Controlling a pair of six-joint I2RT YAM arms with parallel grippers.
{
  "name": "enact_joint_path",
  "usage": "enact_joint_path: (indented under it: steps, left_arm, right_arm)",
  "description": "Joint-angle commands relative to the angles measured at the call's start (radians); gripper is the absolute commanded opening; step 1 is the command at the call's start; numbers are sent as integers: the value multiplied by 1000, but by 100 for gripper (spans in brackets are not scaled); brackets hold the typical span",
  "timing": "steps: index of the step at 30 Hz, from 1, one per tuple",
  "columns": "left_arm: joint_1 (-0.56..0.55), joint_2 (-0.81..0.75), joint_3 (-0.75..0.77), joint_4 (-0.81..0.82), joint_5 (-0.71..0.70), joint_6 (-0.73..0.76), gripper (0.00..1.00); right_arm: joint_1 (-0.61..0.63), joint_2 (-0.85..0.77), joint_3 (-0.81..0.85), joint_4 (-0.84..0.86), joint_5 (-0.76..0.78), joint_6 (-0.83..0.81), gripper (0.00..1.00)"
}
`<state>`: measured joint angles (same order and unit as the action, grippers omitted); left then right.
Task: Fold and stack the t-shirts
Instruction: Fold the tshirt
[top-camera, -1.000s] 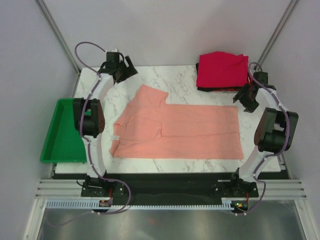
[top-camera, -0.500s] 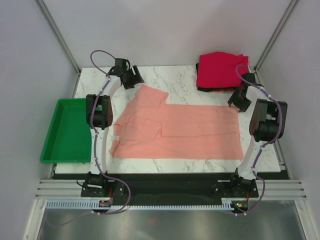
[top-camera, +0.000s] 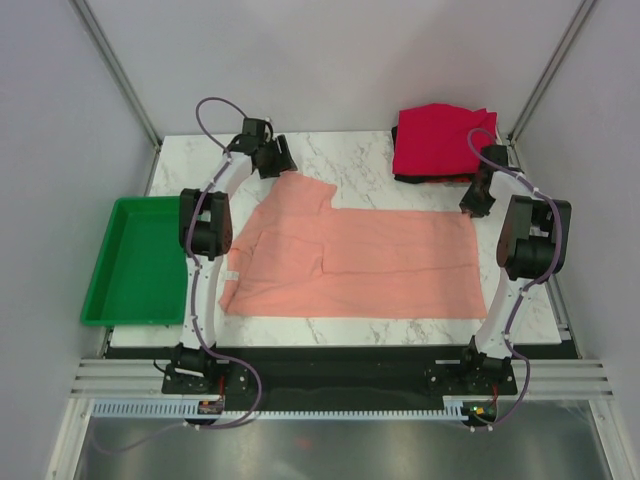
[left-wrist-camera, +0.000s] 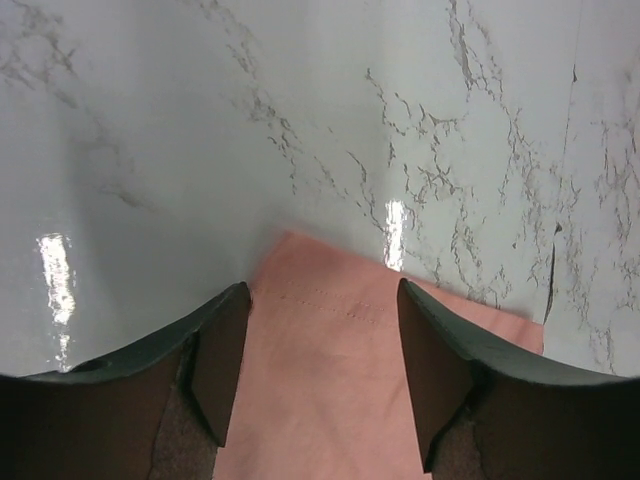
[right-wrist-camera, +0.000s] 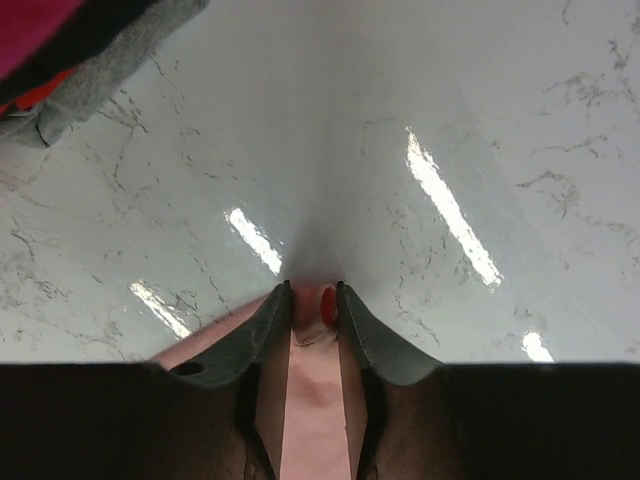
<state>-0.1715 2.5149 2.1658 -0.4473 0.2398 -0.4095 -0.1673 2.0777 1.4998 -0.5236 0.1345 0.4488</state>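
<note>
Salmon-pink t-shirt (top-camera: 355, 260) lies flat, half-folded, mid-table; folded crimson stack (top-camera: 443, 140) sits far right.

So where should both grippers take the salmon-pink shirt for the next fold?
Take the salmon-pink shirt by its two far corners, coming down from above. It lies flat, so only edges give purchase. The left gripper straddles the far-left corner; the right gripper has closed to a narrow gap around the far-right one.
</note>
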Motion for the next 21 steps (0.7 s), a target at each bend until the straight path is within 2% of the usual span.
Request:
enact_joint_path:
  steps: [1, 2, 4, 6, 7, 9, 10, 11, 18, 21]
  left_arm:
    - [-19, 19, -3, 9, -23, 67, 65]
    - [-19, 22, -3, 9, -27, 61, 64]
    - [-23, 25, 2, 10, -20, 57, 56]
    - [-29, 42, 15, 1, -20, 60, 50]
    - [-29, 51, 29, -2, -16, 58, 38]
    - [-31, 59, 49, -1, -23, 51, 26]
    - [-29, 62, 55, -2, -25, 49, 9]
    - [-29, 64, 71, -4, -30, 46, 2]
    - [-29, -48, 72, -33, -50, 49, 2]
    - [-29, -138, 0, -45, -63, 51, 2]
  right_arm:
    - [9, 39, 0, 19, -21, -1, 31]
    - [9, 42, 0, 20, -26, 1, 25]
    - [9, 47, -1, 22, -36, 1, 20]
    - [11, 48, -3, 22, -42, 5, 9]
    - [9, 47, -3, 22, -41, 4, 0]
    - [9, 45, -3, 22, -39, 2, 0]
    - [9, 45, -1, 20, -36, 2, 0]
    - [9, 44, -1, 20, -35, 4, 0]
    - [9, 13, 13, 1, -44, -4, 0]
    - [9, -24, 11, -7, -56, -10, 0]
